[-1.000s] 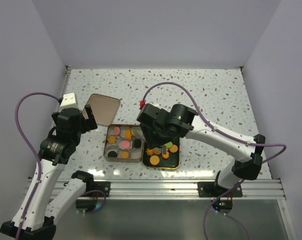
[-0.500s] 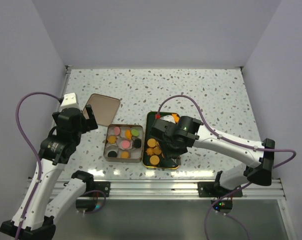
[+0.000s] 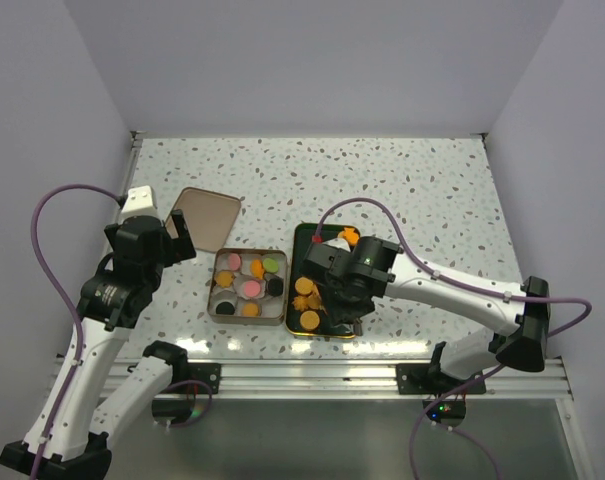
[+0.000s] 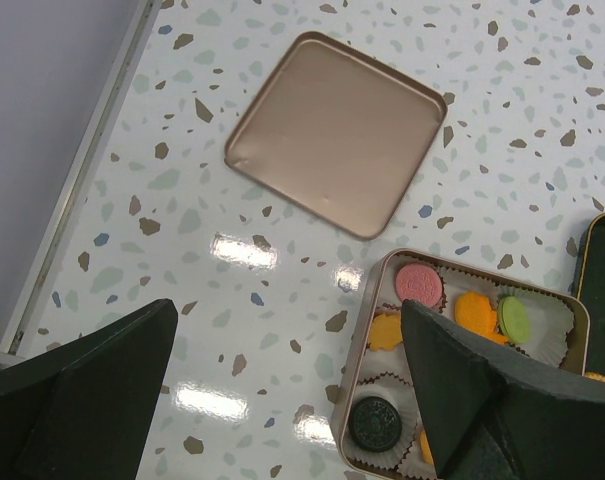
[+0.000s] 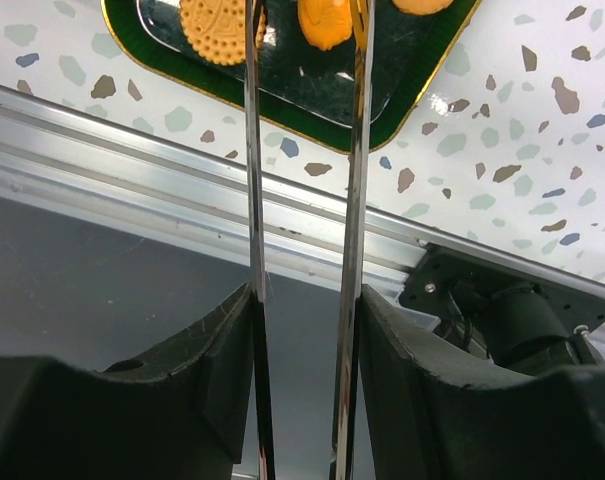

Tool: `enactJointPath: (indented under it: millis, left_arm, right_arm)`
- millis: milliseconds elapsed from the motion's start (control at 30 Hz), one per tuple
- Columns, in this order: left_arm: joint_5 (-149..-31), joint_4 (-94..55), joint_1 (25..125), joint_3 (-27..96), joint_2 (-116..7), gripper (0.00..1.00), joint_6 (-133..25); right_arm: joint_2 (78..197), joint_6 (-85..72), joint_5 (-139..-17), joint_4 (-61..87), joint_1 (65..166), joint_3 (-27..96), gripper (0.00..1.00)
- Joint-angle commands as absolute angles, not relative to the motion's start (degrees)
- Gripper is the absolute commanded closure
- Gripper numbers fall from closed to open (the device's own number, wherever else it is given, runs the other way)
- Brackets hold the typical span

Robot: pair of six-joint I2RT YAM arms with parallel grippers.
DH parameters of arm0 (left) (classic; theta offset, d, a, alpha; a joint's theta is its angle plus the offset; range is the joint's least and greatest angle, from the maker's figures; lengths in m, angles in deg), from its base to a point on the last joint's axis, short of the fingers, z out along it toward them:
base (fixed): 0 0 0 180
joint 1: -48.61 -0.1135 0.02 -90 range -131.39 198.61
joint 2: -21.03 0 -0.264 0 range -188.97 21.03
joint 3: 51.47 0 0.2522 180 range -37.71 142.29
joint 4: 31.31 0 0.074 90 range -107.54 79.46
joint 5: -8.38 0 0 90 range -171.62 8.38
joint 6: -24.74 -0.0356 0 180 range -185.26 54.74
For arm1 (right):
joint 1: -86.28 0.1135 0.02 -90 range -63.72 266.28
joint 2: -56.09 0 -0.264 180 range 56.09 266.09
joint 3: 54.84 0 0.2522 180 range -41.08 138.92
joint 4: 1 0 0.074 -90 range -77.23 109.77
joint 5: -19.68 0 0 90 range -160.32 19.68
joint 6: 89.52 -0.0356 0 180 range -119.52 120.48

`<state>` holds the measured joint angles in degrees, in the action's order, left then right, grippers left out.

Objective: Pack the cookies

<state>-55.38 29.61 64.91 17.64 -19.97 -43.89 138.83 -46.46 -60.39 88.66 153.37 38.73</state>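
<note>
Over the last second the right arm (image 3: 452,280) has been sliding away from the tin (image 3: 215,308) toward the near end of the tray (image 3: 307,229), while the left arm (image 3: 122,285) is staying put. The table (image 3: 432,180) is lying mostly bare beyond the arms, so open room is stretching toward the far and right sides. The tray, dark green with a gold rim, is sitting just beside the tin. The tin's lid (image 4: 337,130) is lying apart from it on the left.

Some of the cookies (image 3: 304,288) are lying loose on the tray, and others are sitting in white paper cups (image 4: 547,322) inside the tin. The right gripper (image 5: 305,8) is hanging over the tray's near corner with its long thin blades apart. A small orange cookie (image 5: 325,22) is showing between the blades, with the left one standing clear of it. A round cookie (image 5: 217,25) is lying just outside the left blade. The left gripper (image 4: 290,310) is hovering spread wide and empty over bare table near the lid.

The cookies are probably light, stiff and crumbly, so a gentle pinch across the edges is looking wisest. The tray's raised rim and the metal rail (image 5: 132,140) just beyond it are leaving little slack on the near side.
</note>
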Motion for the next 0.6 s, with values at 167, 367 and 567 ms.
enactJointPath:
  millis: [167,367,567]
  left_arm:
    - [-55.0,26.5,65.4,17.0,-19.7,0.0,-45.1]
    - [-54.9,26.4,65.4,17.0,-19.8,0.0,-45.1]
    - [-54.9,26.5,65.4,17.1,-20.1,0.0,-45.1]
  right_arm:
    - [138.9,-46.4,-62.8,85.3,153.5,37.6,0.56]
    - [140.3,-45.1,-62.9,84.9,153.5,38.4,0.62]
    - [141.1,-44.3,-63.1,85.0,153.5,39.2,0.72]
